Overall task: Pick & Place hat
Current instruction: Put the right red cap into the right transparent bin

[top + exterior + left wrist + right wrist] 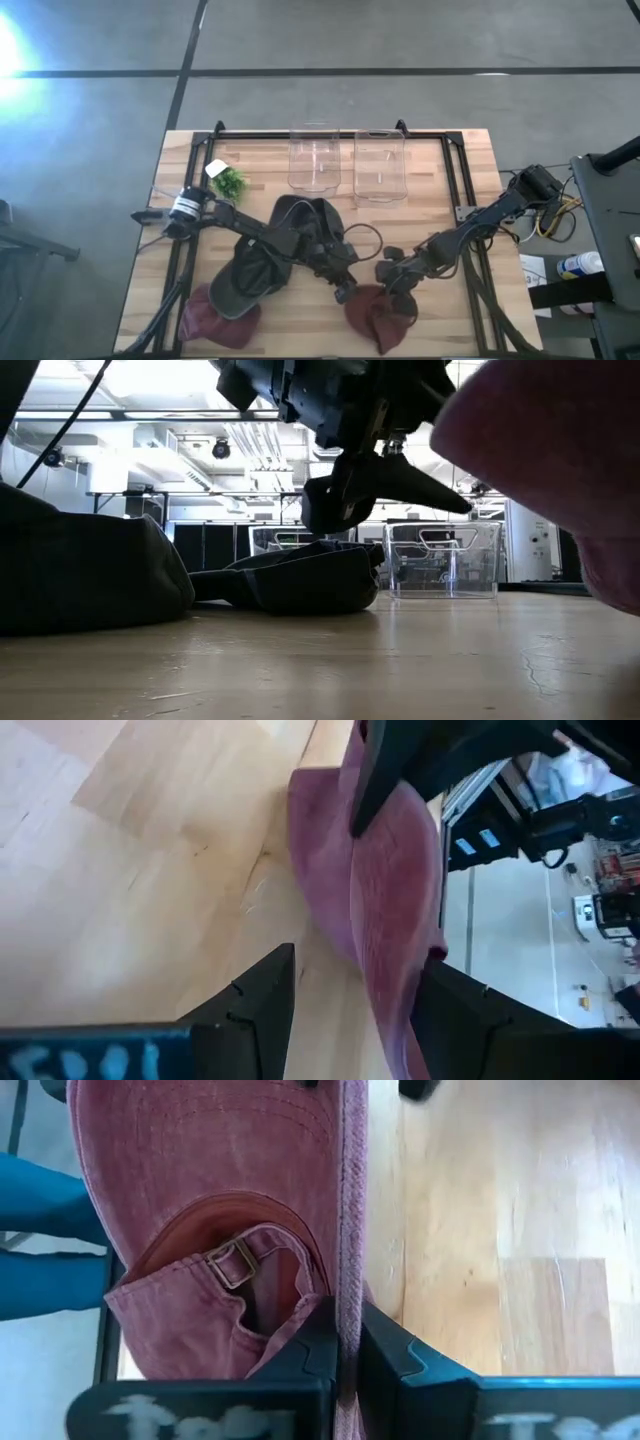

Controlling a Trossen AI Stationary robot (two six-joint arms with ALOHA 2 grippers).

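A maroon cap [380, 318] hangs near the table's near edge, and its buckled back strap [235, 1260] shows in the right wrist view. My right gripper [388, 275] [345, 1320] is shut on the cap's edge. My left gripper [345, 290] [360, 960] is open just left of the cap. Its fingers stand on either side of the cap's raised cloth [390, 910], and I cannot tell whether they touch it. In the low view the cap [560, 460] fills the right side. My right gripper pinches a stitched edge of the maroon cap [350, 1250], beside the back strap opening, between its two fingers. The fingers come slanting down from the table's right side. The held edge stands raised, and the rest of the cap [300, 850] hangs clear of the table.
A second maroon cap [220, 320] lies at the near left. Two dark caps [250, 280] [305, 220] lie under the left arm. Two clear bins [315, 160] [380, 165] stand at the far edge. A small green plant [230, 182] sits far left, and a black frame [330, 133] rims the table.
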